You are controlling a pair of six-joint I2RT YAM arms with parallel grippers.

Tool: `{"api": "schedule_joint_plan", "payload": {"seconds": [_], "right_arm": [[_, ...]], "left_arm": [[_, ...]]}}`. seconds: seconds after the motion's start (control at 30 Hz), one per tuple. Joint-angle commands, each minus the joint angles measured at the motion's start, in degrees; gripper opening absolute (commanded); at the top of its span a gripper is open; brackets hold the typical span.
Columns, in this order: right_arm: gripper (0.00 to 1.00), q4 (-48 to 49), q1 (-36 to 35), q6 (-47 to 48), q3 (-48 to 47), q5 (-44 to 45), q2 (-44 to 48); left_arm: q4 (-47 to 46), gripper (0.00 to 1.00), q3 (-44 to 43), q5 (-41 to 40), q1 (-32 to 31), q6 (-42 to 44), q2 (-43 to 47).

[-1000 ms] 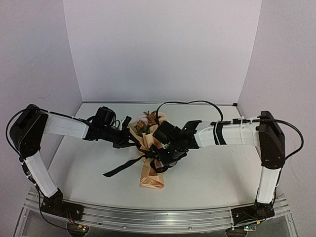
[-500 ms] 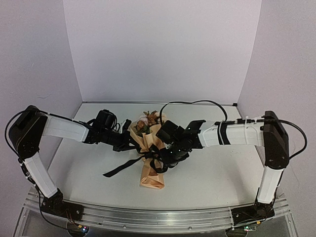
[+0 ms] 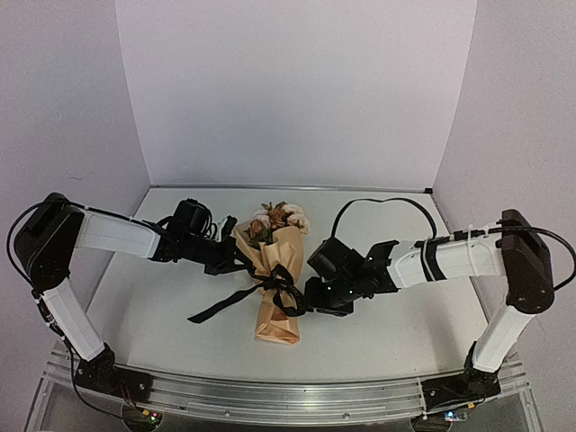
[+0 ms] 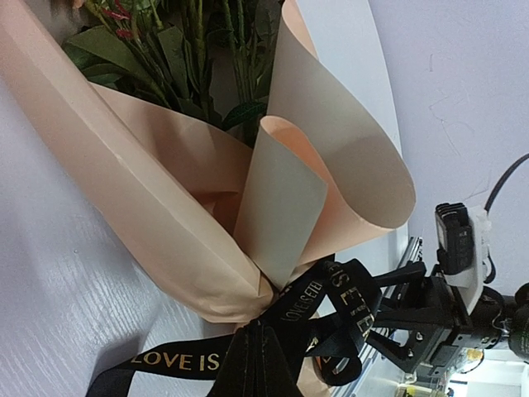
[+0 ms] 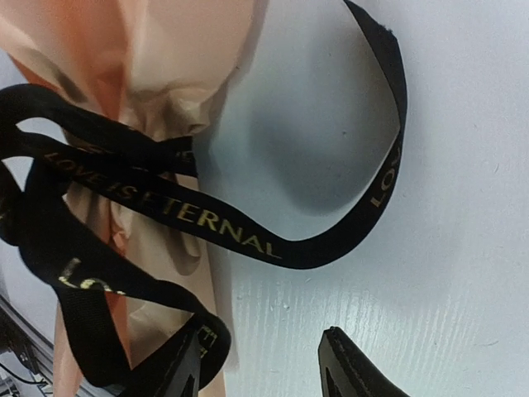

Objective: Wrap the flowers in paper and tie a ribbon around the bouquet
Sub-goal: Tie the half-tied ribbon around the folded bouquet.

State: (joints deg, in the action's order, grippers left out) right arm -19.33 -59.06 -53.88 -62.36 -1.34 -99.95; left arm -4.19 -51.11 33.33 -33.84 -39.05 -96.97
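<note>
The bouquet (image 3: 274,279) lies flat in the middle of the white table (image 3: 387,333). Its wide end points to the back wall and its thin end points to the near edge. The flowers (image 3: 274,220) peek out at the wide end, cream, pink and brown, and the left wrist view shows green stems and leaves inside the cone. The paper (image 4: 149,190) is tan and rolled around them, with one loose curl standing up at the side.

The ribbon (image 3: 216,306) is black with gold words on it. It goes around the thin part of the cone and squeezes the paper in there. It makes a few floppy loops at that spot. One long tail lies on the table to the left and near side of the bouquet. Another piece curves across the table on the right side.

The left gripper (image 3: 236,263) is at the bouquet's left side, closed tight and pinching the ribbon right by the tie.

The right gripper (image 3: 310,295) is low by the table, just to the right of the tie. Its fingers (image 5: 347,368) stand apart with nothing between them. One ribbon loop lies just beside one finger.
</note>
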Motion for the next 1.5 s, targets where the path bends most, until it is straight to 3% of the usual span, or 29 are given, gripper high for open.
{"api": "schedule_joint_plan", "payload": {"seconds": [0.0,0.5,1.0,1.1,1.27,1.47], "right_arm": [[0.51,7.9,-1.8,-3.0,1.3,2.6,3.7],[0.43,1.1,-6.9,17.0,-7.7,7.6,-0.4],[0.38,-3.6,-8.6,19.9,-11.5,6.9,-5.9],[0.34,-4.5,-8.6,19.7,-11.3,7.8,-5.8],[0.11,-5.5,-8.6,18.8,-9.7,11.1,-3.2],[0.04,-8.3,-8.5,18.1,-10.1,13.2,-0.8]], "left_arm": [[-1.5,0.0,-0.5,-0.3,-0.1,0.7,2.4],[-0.1,0.0,-1.4,-0.5,-0.1,1.7,2.8],[1.3,0.0,-2.0,-0.8,0.0,2.3,2.8],[1.6,0.0,-2.2,-1.2,0.0,2.5,3.0],[3.5,0.0,-2.4,-3.2,0.1,3.1,3.2],[5.0,0.0,-1.6,-6.6,0.2,3.4,4.9]]}}
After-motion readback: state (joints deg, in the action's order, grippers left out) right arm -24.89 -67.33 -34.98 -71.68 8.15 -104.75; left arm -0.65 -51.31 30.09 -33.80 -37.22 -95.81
